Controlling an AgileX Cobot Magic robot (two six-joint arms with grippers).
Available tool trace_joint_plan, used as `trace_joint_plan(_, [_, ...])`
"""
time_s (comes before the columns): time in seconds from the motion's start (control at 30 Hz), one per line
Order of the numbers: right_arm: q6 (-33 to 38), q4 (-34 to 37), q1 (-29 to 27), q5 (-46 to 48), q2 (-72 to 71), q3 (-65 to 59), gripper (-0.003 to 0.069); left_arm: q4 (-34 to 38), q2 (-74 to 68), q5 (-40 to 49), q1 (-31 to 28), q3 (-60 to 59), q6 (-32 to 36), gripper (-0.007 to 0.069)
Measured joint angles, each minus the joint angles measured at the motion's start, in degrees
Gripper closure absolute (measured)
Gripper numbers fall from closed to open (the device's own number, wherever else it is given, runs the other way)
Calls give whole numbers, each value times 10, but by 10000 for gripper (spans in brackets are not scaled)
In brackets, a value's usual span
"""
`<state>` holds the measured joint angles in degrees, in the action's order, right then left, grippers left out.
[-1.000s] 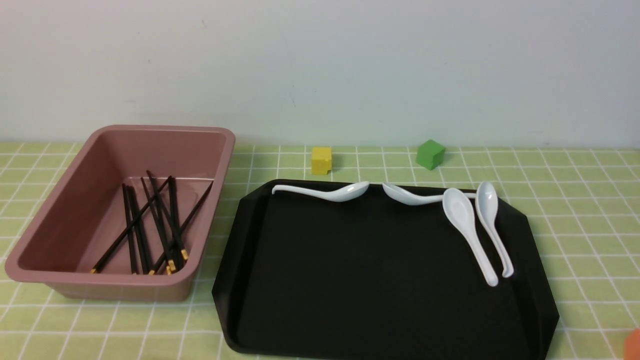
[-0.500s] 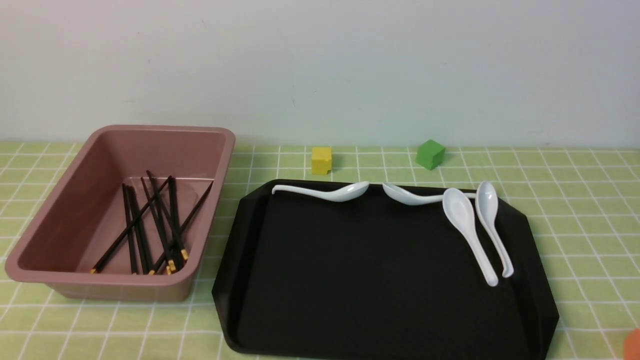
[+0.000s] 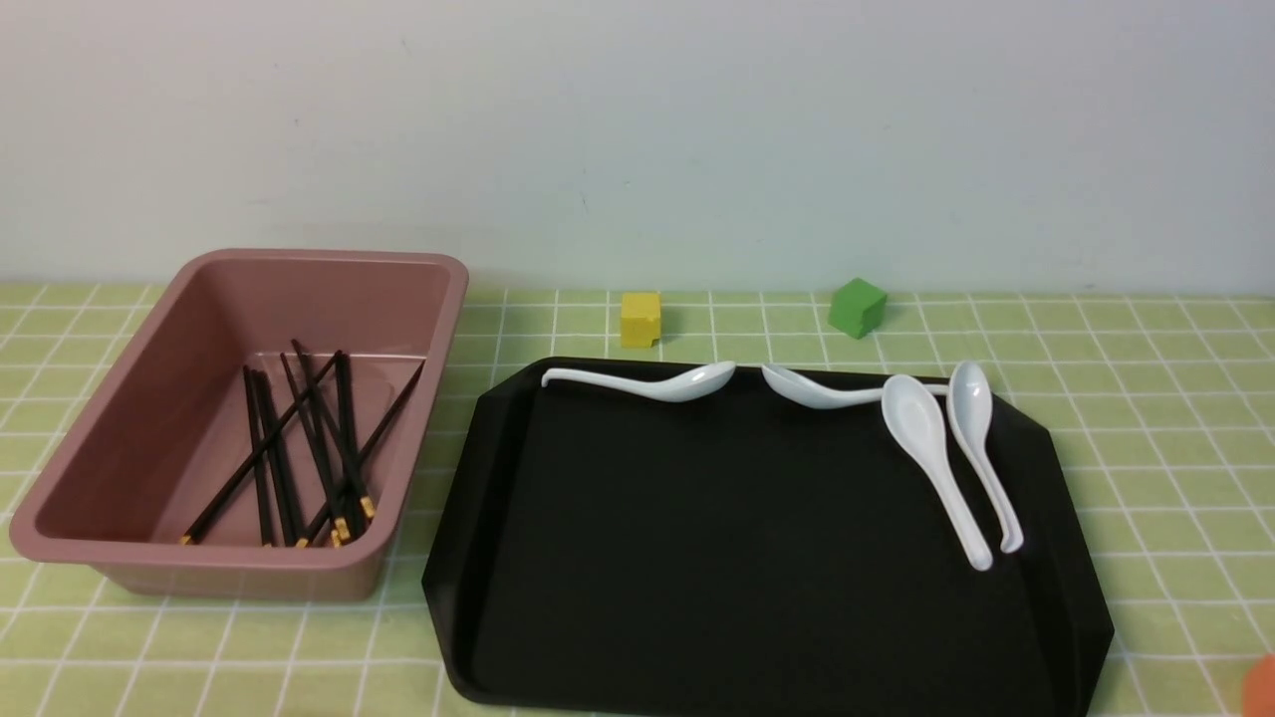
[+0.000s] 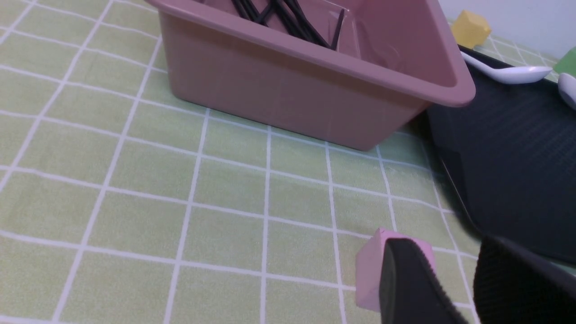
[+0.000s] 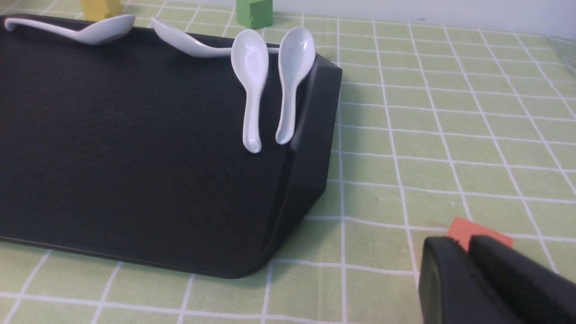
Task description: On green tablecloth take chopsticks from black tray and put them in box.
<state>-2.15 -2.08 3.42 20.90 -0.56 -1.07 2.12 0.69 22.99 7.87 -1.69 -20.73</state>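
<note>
With every visible chopstick (image 3: pixel 299 448) lying in the pink box (image 3: pixel 120 438) and only white spoons (image 3: pixel 936 463) on the black tray (image 3: pixel 747 558), the task looked finished; left fingers (image 4: pixel 407 279) stood spread, right fingers (image 5: pixel 454 270) nearly pressed together, needing only retreat.

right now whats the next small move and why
Probably none beyond keeping both arms parked: the chopsticks all seem to lie in the box, and the black tray shows only white spoons. No stick is visible there to pick, so the job looks done.
</note>
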Motion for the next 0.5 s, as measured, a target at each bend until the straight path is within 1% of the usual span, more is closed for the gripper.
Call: trace_joint_plan(0.5, [0,1,0,0,0,0,547,0,0,0,0,0,0,386])
